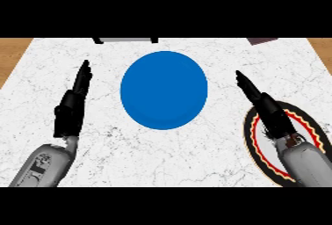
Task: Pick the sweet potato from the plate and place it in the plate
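A plain blue plate (164, 90) lies in the middle of the marble counter with nothing on it. At the right, a patterned plate (315, 132) with a black, red and yellow rim and white centre sits mostly under my right forearm. No sweet potato shows; my right arm hides much of that plate. My right hand (271, 112) is open, fingers straight and pointing up-left above the patterned plate's left side. My left hand (71, 107) is open too, fingers straight, left of the blue plate and apart from it.
The white marble counter (220, 154) ends in wooden strips at the left and right edges. A grey object with black ends (125, 40) sits at the far edge, and a dark brown object (262, 41) at the far right.
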You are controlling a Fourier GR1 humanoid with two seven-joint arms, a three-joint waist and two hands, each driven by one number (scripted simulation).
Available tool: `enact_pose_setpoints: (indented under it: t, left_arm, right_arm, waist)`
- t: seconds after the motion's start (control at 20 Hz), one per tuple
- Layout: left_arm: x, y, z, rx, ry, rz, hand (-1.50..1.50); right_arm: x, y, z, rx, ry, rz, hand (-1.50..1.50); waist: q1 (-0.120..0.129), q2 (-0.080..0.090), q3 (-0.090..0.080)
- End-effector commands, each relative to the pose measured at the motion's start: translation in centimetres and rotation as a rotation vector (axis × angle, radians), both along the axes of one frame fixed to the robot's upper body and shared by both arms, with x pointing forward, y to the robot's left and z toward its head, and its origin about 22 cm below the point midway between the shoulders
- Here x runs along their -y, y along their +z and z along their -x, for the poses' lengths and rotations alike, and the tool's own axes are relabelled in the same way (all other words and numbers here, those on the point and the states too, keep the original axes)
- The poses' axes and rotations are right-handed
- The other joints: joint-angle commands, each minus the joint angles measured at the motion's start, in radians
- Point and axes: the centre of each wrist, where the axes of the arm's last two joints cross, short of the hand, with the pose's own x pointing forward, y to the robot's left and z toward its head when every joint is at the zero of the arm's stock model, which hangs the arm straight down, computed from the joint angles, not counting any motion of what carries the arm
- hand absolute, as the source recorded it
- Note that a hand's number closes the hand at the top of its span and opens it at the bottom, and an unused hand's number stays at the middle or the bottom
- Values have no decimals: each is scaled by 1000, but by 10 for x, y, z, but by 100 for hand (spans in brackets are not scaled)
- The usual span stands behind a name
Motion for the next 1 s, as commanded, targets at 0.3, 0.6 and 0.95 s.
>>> enact_pose_setpoints:
  t: [0.3, 0.6, 0.95]
  left_arm:
    - [-82, -44, 48, -165, 109, -183, 0]
    - [-102, -60, 77, -171, 101, -174, 0]
    - [-108, -61, 82, -152, 75, -175, 0]
  right_arm:
    - [96, 61, 9, 292, -425, 220, -150]
    - [40, 22, 69, 633, -664, -145, -150]
    - [28, 23, 154, 551, -548, -61, -150]
  waist:
    - [-22, -3, -20]
    - [-28, 3, -5]
    - [-1, 13, -6]
